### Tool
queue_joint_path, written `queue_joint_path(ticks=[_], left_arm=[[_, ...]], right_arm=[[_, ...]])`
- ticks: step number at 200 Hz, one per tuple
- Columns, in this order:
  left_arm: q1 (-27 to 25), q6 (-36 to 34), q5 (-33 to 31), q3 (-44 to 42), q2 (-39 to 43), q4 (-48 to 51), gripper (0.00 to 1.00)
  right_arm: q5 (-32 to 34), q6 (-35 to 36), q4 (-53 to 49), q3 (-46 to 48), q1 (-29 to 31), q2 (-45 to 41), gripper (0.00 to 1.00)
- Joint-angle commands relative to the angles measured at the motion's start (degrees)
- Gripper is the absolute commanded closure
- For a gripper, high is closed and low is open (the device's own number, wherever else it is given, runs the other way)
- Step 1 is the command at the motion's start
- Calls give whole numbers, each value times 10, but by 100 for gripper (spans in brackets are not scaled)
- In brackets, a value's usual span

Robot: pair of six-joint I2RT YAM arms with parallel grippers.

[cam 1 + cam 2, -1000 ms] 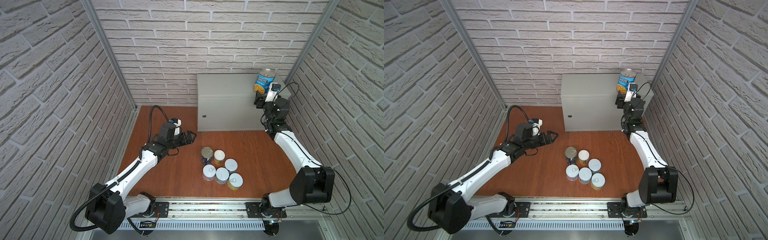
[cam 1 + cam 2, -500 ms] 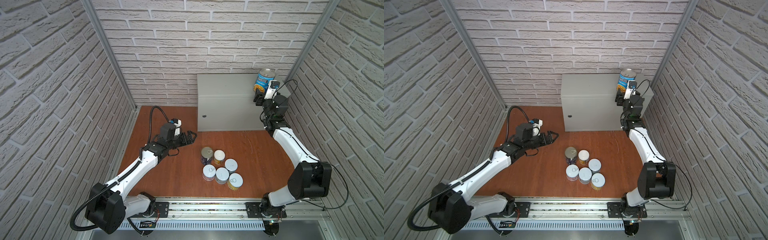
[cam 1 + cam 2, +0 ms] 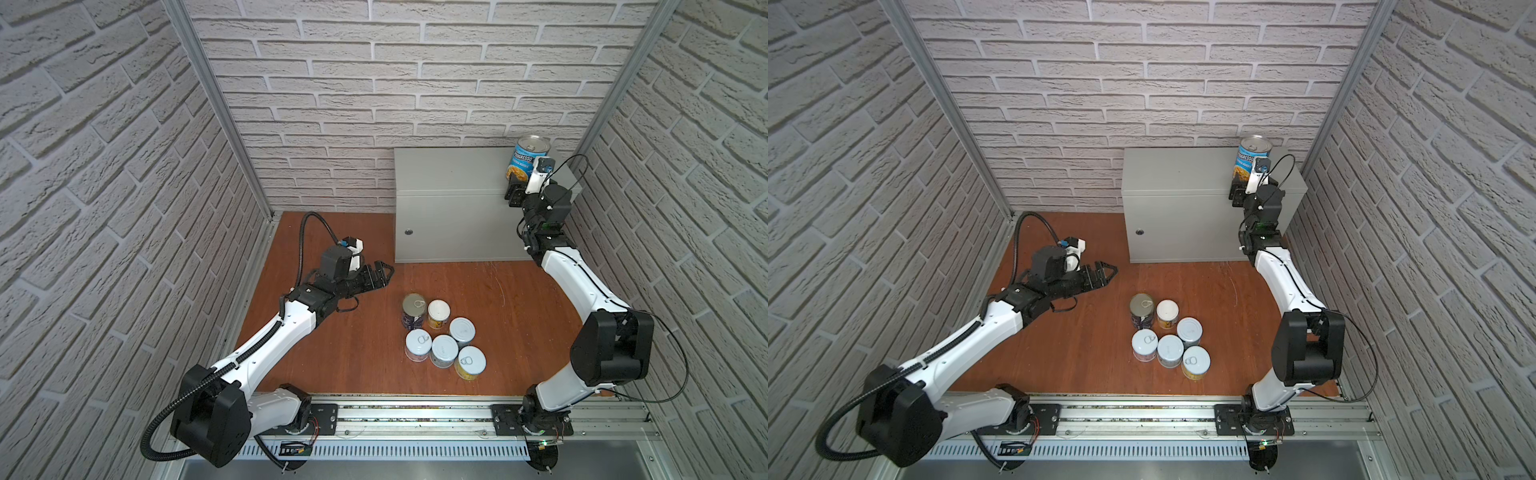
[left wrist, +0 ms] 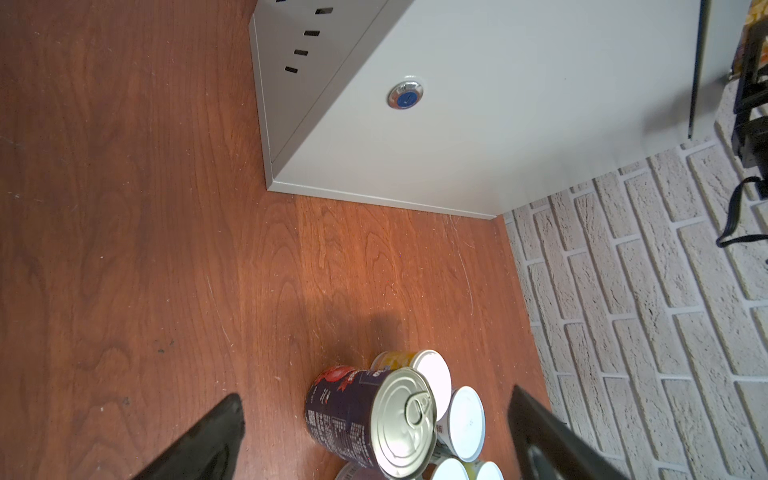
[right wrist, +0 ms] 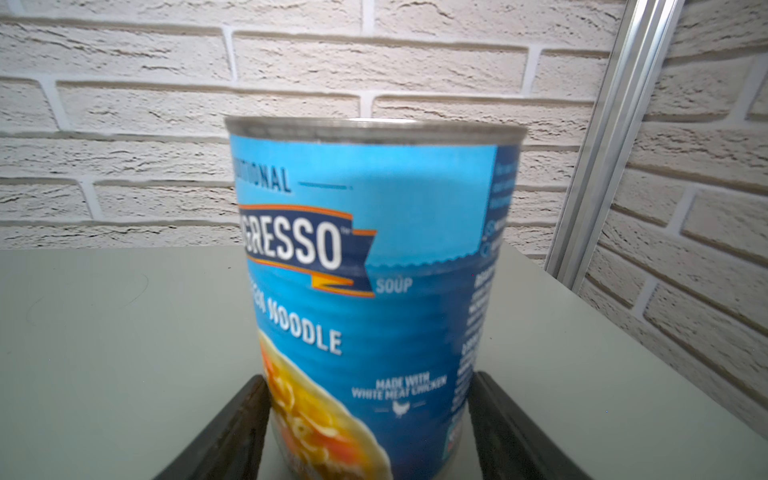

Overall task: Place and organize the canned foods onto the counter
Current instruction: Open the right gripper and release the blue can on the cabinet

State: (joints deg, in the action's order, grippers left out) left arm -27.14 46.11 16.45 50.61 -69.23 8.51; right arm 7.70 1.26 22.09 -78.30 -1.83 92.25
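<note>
One Progresso can (image 5: 365, 270) clamped in right claw (image 5: 368, 380) at worktop (image 5: 124, 332) rear corner, placing step; next, let go. Left claw (image 3: 380, 274) spread apart, should fetch six floor cans (image 3: 444, 347).

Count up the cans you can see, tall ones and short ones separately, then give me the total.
Tall: 2, the blue Progresso soup can and the dark navy can.
Short: 5, the short cans clustered beside the dark navy can.
Total: 7 cans.
</note>
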Motion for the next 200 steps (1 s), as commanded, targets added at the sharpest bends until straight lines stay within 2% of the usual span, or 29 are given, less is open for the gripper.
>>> queue_joint_path(ticks=[1,84,109,161,200], left_arm=[[-3,-3,5,-7,-6,-30,2],[-3,-5,6,-4,-7,-27,2],[-3,-7,-1,-7,3,-20,2],[-4,-10,-7,-17,37,-10,2],[-3,-54,-35,-3,73,49,2]], right_arm=[[8,11,30,-26,4,9,24],[21,7,-2,-85,2,55,21],[23,7,9,-72,2,50,19],[-2,-4,7,-18,2,-7,10],[-11,-23,-26,22,2,-73,7]])
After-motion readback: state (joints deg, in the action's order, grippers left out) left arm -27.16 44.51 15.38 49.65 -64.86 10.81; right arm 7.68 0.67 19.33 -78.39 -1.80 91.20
